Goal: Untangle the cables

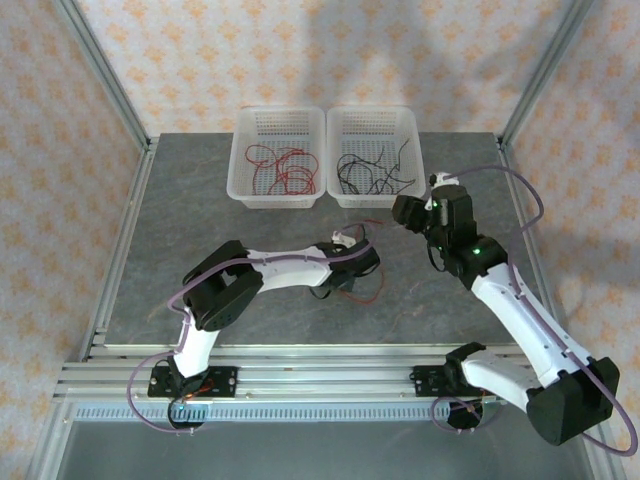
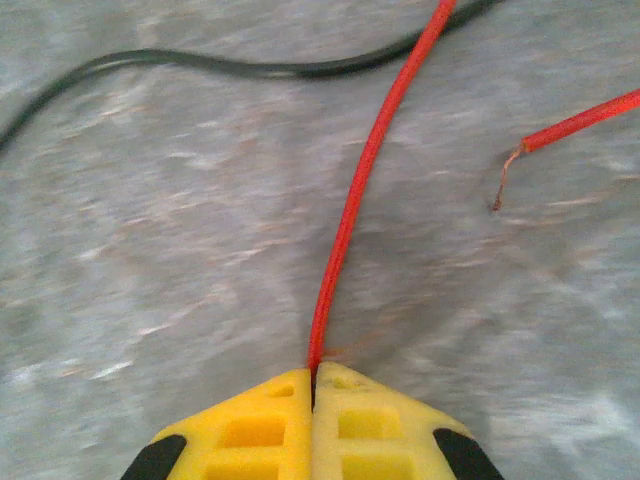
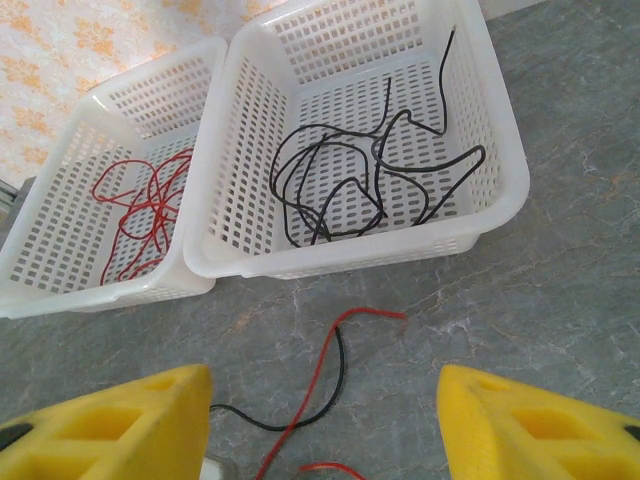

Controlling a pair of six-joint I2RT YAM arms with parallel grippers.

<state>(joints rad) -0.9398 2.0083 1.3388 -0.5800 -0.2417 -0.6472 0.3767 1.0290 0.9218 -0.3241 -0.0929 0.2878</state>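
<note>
**Presently in hand: one red cable, left gripper**

1. Left gripper (image 2: pixel 312 385). Its yellow fingers (image 2: pixel 250 425) are pressed together and pinch the red cable (image 2: pixel 350 210) at their very tips. The cable runs from the pinch toward the far side over the grey table (image 2: pixel 130 260). How far along its length the pinch sits cannot be told.

2. Loose on the table, near the pinch:
   - A black cable (image 2: pixel 230 68) crosses the held one at the far end. Which of the two lies on top is unclear.
   - A second red cable (image 2: pixel 585 118) lies to the right, its frayed bare end apart from the held one.

3. Right gripper (image 3: pixel 325 420). The fingers are spread wide with nothing between them, above the table on the near side of the baskets.

4. Left basket (image 3: pixel 60 290) holds red cables (image 3: pixel 140 215). Right basket (image 3: pixel 500 150) holds black cables (image 3: pixel 330 185). The two stand side by side at the far edge of the table.

Handling, by judgement:
- The cables look very light, limp and smooth-sheathed, so a fully closed fingertip pinch is needed and the wire may slip through it.
- Taken near one end, a cable would likely draw out lengthwise from under its neighbour.
- Taken mid-length, it would likely rise as a loop and drag the black cable along at the crossing.
</note>
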